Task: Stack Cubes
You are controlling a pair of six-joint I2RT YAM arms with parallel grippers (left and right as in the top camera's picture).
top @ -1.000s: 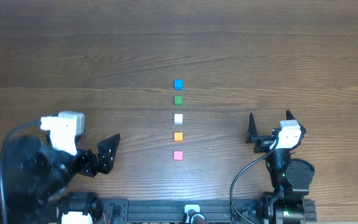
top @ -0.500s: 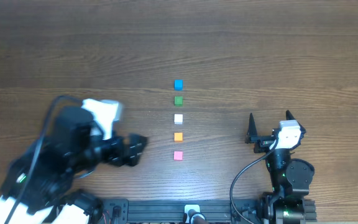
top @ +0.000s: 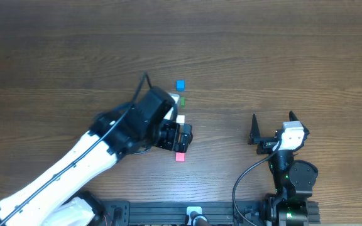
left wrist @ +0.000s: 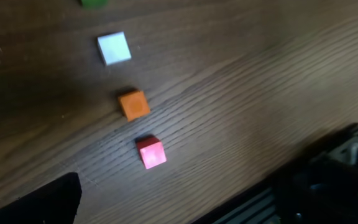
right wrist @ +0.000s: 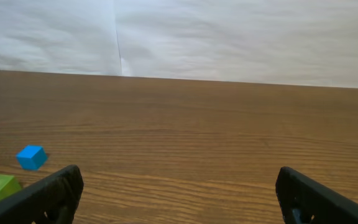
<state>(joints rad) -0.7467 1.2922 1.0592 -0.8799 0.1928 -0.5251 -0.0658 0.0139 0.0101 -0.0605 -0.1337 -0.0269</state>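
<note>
On the table [top: 55,50], five cubes are set apart in one straight row running away from the arm bases: blue cube [top: 180,85], green cube [top: 181,100], white cube [left wrist: 114,48], orange cube [left wrist: 133,104] and, nearest the bases, pink cube [left wrist: 150,152]. The left gripper [top: 182,137] is poised over the orange-pink end; it is open. The right gripper [top: 273,122] is spread wide and empty, well apart from the row.
</note>
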